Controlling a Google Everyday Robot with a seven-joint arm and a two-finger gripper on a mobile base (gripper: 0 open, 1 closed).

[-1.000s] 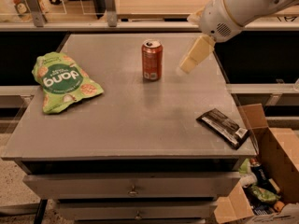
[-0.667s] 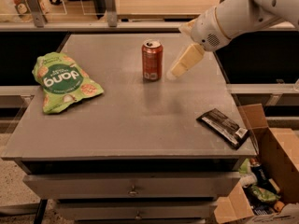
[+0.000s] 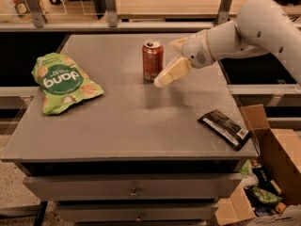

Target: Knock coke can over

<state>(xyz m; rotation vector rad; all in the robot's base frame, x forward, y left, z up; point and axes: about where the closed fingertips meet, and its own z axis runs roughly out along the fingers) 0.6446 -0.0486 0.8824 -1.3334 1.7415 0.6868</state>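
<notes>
Desk: grey and flat-topped, it fills the middle of the view and carries everything I am dealing with.
Claw: mine, cream-coloured, low over the far half of the desk and slanting down and to the left. Its tip is right beside the lower part of the coke can, on the can's right side.
Claw state: it is wide open. It holds nothing that I can see.
Contact: the tip and the can look very close, but I cannot tell whether they touch.
Coke can: red-orange with a silver top, standing upright on the far middle of the desk, just left of my claw.
Arm: white and thick, it comes in from the upper right and reaches left over the desk's far right corner.
Dark wrapper: flat on the desk near the front right edge, lying at an angle, well apart from the can.
Chip bag: green, lying on the left side of the desk, well apart from the can and my claw.
Drawers: grey fronts under the desk top, each with a small pull.
Cardboard box: open, on the floor to the right of the desk, with mixed packets inside.
Wooden counter: light-coloured, running behind the desk, with metal posts along its front.
</notes>
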